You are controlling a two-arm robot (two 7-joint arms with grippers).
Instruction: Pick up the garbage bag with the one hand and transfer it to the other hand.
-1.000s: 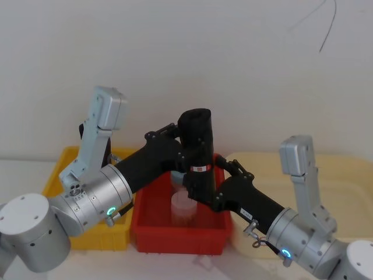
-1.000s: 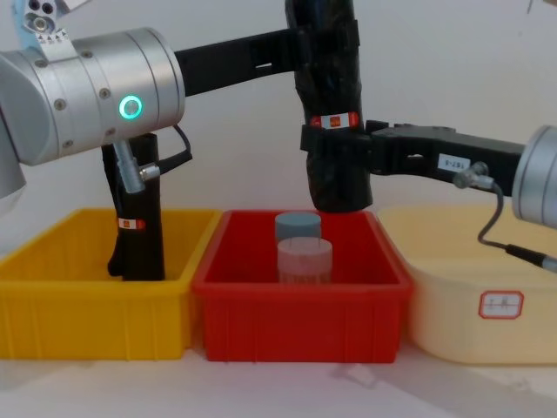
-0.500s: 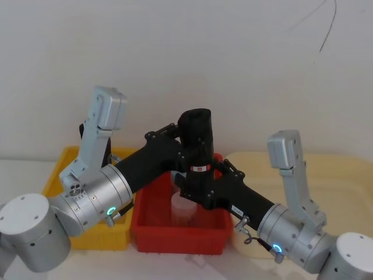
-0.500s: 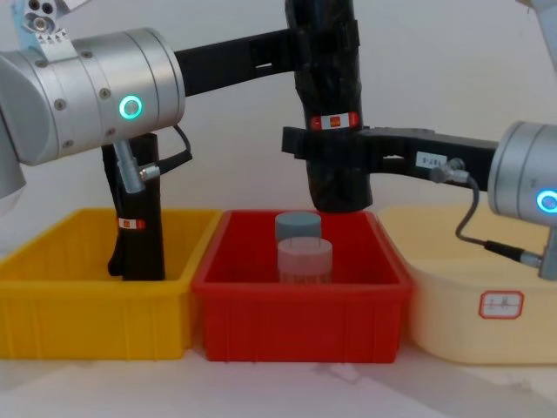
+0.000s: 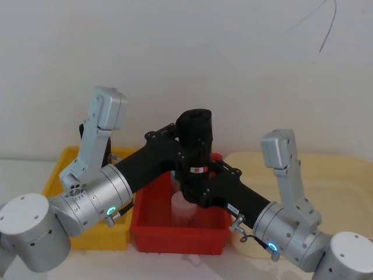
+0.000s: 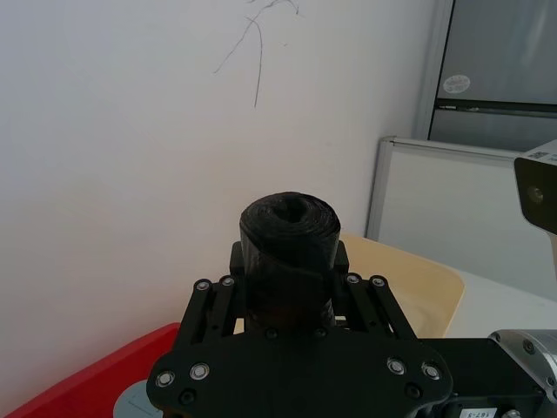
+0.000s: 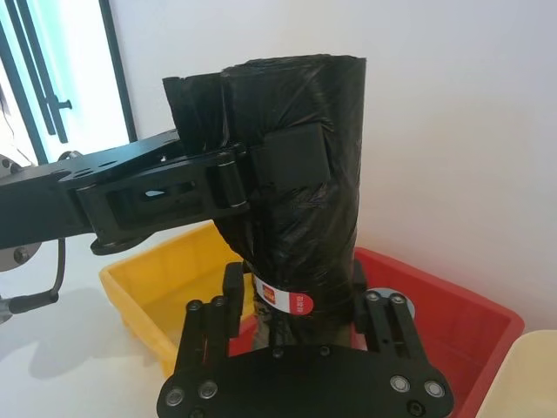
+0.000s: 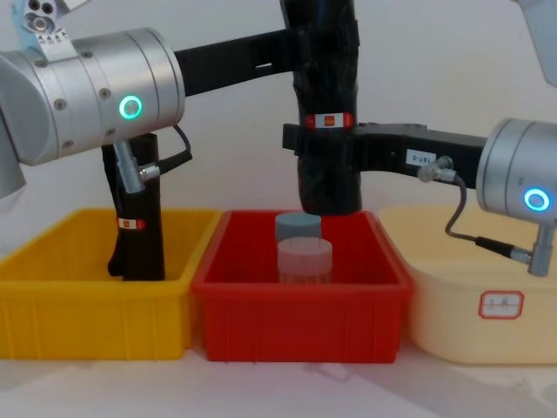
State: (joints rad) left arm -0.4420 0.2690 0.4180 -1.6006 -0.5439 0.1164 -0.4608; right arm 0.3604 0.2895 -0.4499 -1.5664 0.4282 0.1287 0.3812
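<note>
Mid-handover above the red bin (image 8: 296, 305): the left gripper (image 8: 322, 43), on the green-lit arm reaching in from the left, is clamped on the upper half of the garbage bag (image 8: 326, 91) and holds the black roll upright in the air, its base hanging just over the two lidded jars (image 8: 305, 248) in the bin. The right gripper (image 8: 326, 152), on the blue-lit arm coming in from the right, straddles the lower part of the same roll, just below the red-and-white label band (image 8: 328, 120). Whether it has actually closed on the plastic cannot be told.

A second, matching roll (image 8: 139, 235) stands in the yellow bin (image 8: 87, 313) at far left. A cream tray (image 8: 470, 322) sits at right.

The step in hand looks to be the exchange itself. To do it well, the right gripper should squeeze firmly and squarely across the roll's width before anything else happens, since the loose plastic wrap may give. Only then should the left gripper let go, opening fully and backing straight out to the left without dragging the roll sideways. A premature release would likely drop it onto the jars.
</note>
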